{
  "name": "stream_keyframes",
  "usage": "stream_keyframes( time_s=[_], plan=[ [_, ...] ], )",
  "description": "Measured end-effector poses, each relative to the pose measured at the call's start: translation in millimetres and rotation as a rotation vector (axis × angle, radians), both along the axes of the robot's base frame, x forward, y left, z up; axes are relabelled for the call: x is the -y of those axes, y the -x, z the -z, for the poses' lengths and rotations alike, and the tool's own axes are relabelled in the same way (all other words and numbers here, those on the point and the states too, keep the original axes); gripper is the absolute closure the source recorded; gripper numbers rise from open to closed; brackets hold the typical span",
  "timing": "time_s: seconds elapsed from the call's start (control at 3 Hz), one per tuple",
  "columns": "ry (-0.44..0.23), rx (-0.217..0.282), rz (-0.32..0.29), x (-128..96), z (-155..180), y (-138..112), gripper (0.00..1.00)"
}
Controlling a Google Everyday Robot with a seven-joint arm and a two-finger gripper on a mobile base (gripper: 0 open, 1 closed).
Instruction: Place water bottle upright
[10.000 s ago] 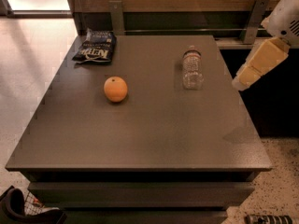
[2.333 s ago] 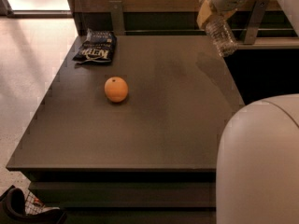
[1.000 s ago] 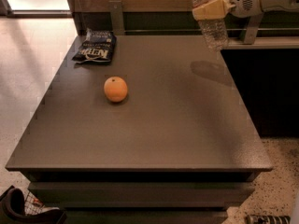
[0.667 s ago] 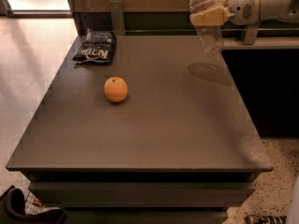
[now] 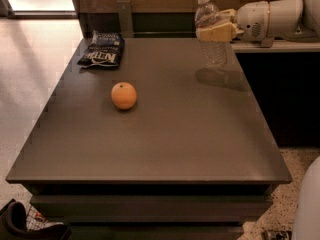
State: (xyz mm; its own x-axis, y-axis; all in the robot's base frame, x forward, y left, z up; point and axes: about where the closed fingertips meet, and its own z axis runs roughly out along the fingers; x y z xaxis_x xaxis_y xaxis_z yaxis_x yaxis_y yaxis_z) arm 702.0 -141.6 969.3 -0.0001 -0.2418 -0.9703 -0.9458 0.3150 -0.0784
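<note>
At the far right corner of the table (image 5: 165, 149), the gripper (image 5: 214, 32) is clasping the water bottle (image 5: 214, 54), now upright and lower than a moment ago, so the release seems to be coming near.

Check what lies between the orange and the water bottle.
Only bare tabletop, in the camera view; the tool holds the water bottle upright near its far right corner.
</note>
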Motion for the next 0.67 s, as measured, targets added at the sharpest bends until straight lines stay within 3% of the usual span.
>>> stream_keyframes(
  time_s=[0.33, 0.67],
  plan=[
    [-0.051, -0.047, -0.022, -4.7, 13.5, 3.7, 1.0],
    [-0.051, -0.047, -0.022, -4.7, 13.5, 3.7, 1.0]
  ],
)
